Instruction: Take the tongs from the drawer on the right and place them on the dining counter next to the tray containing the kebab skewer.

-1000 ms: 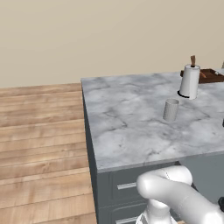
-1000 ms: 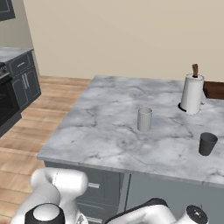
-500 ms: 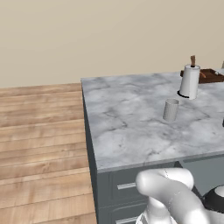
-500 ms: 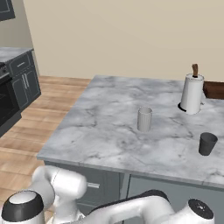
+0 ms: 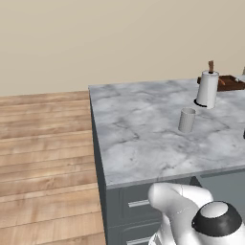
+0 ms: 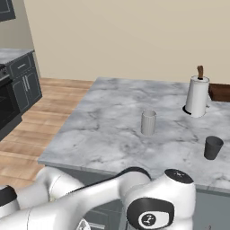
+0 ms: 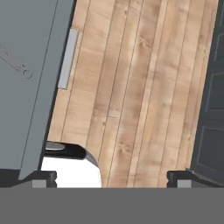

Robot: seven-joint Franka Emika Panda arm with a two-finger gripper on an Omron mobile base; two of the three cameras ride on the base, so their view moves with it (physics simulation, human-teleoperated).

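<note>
I am holding my gripper [image 7: 111,177] spread wide and gripping nothing, its fingertips [image 7: 41,177] pointing down over the wooden floor [image 7: 131,87] beside a slate-grey drawer front [image 7: 30,74] with its silver bar handle [image 7: 68,58]. Beyond my arm, the dining counter [image 6: 112,121] is carrying a grey cup [image 6: 148,122], a dark cup [image 6: 213,148], the paper-towel roll [image 6: 197,95] and, farthest back, the tray [image 5: 228,83]. I can faintly see the tongs in the open drawer.

On the dining counter [image 6: 108,121] a cup [image 6: 148,122] stands before the paper-towel roll [image 6: 197,95]; the tray [image 5: 229,83] (partly cut off) lies behind the roll, all above the gripper [image 7: 111,177].
</note>
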